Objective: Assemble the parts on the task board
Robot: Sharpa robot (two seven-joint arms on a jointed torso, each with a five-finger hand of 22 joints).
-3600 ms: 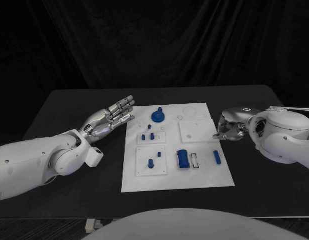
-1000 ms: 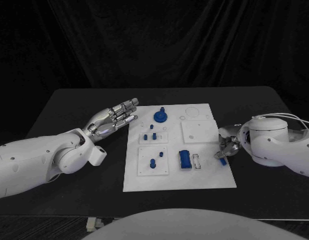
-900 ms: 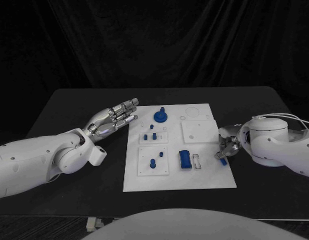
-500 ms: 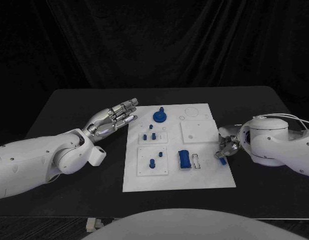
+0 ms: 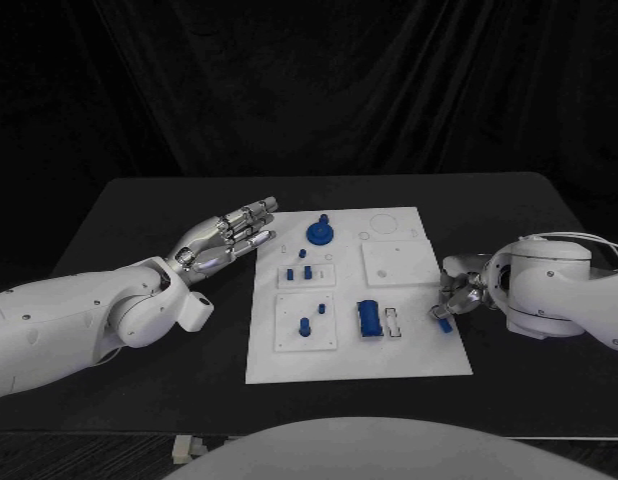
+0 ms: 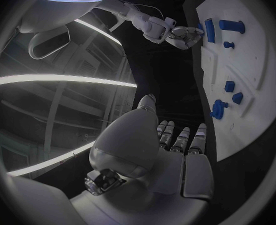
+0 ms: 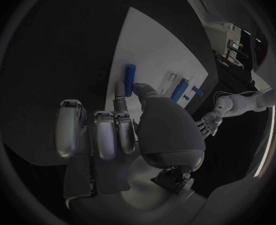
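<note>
The white task board [image 5: 352,365] lies mid-table. My right hand [image 5: 458,294] is at its right edge. Its thumb and a finger pinch the far end of a slim blue peg [image 7: 130,77], which lies low against the board [image 7: 156,40]; the head view shows just the tip of the peg [image 5: 443,321]. A thick blue cylinder [image 5: 368,318] rests in the slot beside it. A blue knob [image 5: 318,234] stands at the board's far side. My left hand [image 5: 231,236] hovers open off the left edge, fingers straight, holding nothing.
Small blue pegs [image 5: 299,271] stand in the left middle plate, and another blue piece [image 5: 303,325] in the plate below. A plain white square plate [image 5: 393,262] sits at the upper right. Bare black table [image 5: 136,210] surrounds the board.
Since the earliest frame my right hand has come down along the board's right edge onto the slim peg. Over the last second it has hardly moved. The left hand is unchanged.
</note>
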